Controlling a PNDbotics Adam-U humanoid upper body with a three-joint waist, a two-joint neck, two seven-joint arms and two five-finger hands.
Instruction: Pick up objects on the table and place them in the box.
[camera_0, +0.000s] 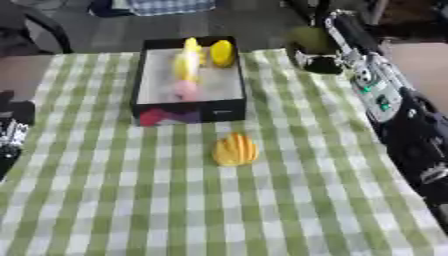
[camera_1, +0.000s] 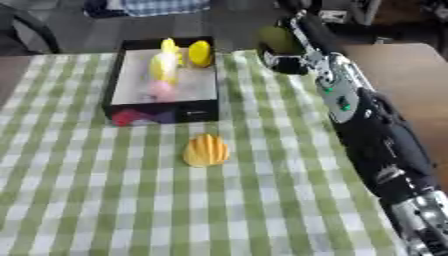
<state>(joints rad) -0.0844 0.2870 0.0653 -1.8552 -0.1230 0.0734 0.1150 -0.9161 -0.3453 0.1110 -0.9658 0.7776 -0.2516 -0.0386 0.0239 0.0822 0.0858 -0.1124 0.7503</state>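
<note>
A black box (camera_0: 229, 109) with a pale floor stands at the far middle of the checked table. In it lie two yellow objects (camera_0: 221, 53) and a pink one (camera_0: 185, 90). A yellow ribbed object (camera_0: 235, 150) rests on the cloth just in front of the box. My right arm reaches up the right side to the table's far right corner. There my right hand (camera_1: 287, 63) hangs in the air just in front of an olive-green object (camera_1: 276, 39), to the right of the box. My left hand (camera_0: 10, 134) shows only partly at the left edge.
The green-and-white checked cloth (camera_0: 175, 210) covers most of the table. My right forearm (camera_0: 383, 97) lies along the table's right edge. Beyond the far edge is dark floor with a chair (camera_0: 39, 30) at the far left.
</note>
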